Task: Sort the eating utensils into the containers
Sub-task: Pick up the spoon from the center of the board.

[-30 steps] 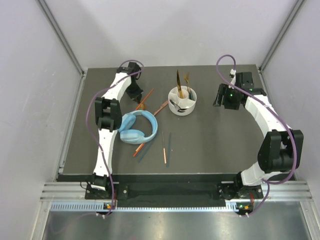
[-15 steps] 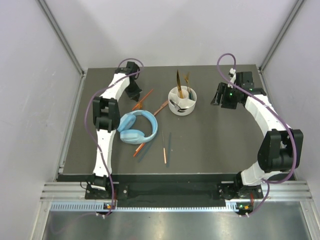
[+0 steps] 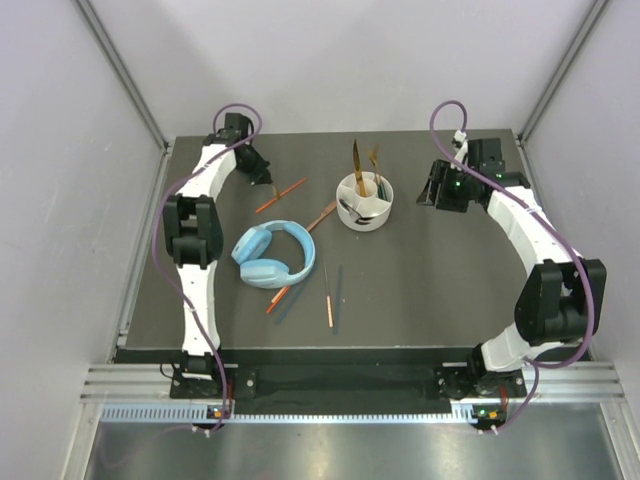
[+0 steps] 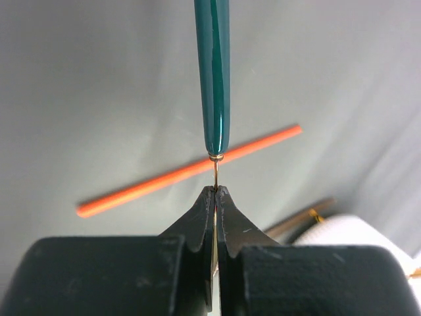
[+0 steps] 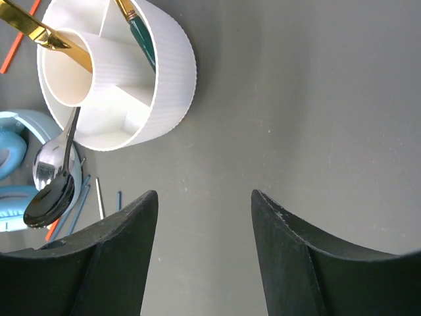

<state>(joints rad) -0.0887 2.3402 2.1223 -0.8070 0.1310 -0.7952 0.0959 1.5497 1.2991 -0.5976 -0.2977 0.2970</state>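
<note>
Teal utensil (image 4: 214, 79) — neck seemingly inside claw (image 4: 216, 189)

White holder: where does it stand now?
In the top view, the white holder stands at far centre, right of the light blue headphones, an orange chopstick just left of it.

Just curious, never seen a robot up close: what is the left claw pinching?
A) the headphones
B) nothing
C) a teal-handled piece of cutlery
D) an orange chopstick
C: the left gripper is shut on the thin gold neck of a teal-handled piece of cutlery; the orange chopstick lies free beyond it.
</note>
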